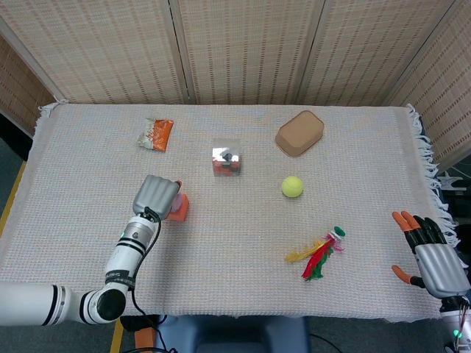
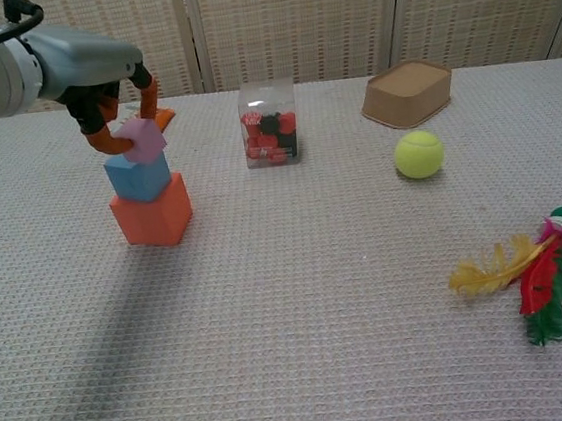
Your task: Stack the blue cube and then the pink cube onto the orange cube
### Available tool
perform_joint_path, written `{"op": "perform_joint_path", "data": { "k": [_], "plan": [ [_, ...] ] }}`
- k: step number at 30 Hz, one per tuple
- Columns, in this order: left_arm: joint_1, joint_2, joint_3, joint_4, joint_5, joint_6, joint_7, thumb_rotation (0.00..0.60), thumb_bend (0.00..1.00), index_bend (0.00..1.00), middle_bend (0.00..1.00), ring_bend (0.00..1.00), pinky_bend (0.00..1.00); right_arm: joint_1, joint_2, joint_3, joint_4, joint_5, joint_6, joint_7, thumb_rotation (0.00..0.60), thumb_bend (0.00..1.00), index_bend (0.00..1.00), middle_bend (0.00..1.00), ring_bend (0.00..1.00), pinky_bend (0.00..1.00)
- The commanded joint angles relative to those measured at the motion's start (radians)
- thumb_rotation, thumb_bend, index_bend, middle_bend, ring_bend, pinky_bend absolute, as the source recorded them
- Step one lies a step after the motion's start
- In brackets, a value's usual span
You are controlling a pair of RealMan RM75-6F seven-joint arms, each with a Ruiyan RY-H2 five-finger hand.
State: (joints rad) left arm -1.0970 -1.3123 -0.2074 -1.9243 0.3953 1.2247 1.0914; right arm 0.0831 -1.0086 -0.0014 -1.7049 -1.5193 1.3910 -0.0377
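Observation:
The orange cube (image 2: 153, 213) sits on the cloth at the left, with the blue cube (image 2: 138, 177) stacked on top of it. My left hand (image 2: 96, 77) holds the pink cube (image 2: 142, 141) tilted just above the blue cube's top right corner; whether they touch is unclear. In the head view the left hand (image 1: 155, 196) covers the blue cube and part of the pink cube, and only an edge of the orange cube (image 1: 179, 209) shows. My right hand (image 1: 431, 254) rests open off the table's right front corner, holding nothing.
A clear box of red and dark pieces (image 2: 269, 123) stands right of the stack. A snack packet (image 1: 155, 134) lies behind it. A tan bowl (image 2: 407, 93), a tennis ball (image 2: 419, 154) and a feather toy (image 2: 531, 270) lie to the right.

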Motion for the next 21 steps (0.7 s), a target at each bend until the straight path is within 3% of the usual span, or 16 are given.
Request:
{"op": "perform_joint_path", "data": {
  "k": [1,17,21],
  "plan": [
    [-0.011,-0.011,0.009,0.026,0.002,-0.001,0.001,0.6,0.42,0.65,1.0,1.0,1.0,0.001,-0.001,0.001,0.0,0.003,-0.002,-0.001,0.6,0.11,0.0,0.0,0.0,0.0],
    [-0.027,-0.026,0.045,0.087,0.007,-0.024,-0.011,0.6,0.42,0.64,1.0,1.0,1.0,-0.003,-0.002,0.006,-0.001,0.01,0.006,-0.005,0.6,0.11,0.0,0.0,0.0,0.0],
    [-0.029,-0.03,0.052,0.098,0.01,-0.027,-0.016,0.6,0.42,0.58,1.0,1.0,1.0,-0.005,-0.002,0.005,-0.001,0.007,0.009,-0.007,0.6,0.11,0.0,0.0,0.0,0.0]
  ]
}}
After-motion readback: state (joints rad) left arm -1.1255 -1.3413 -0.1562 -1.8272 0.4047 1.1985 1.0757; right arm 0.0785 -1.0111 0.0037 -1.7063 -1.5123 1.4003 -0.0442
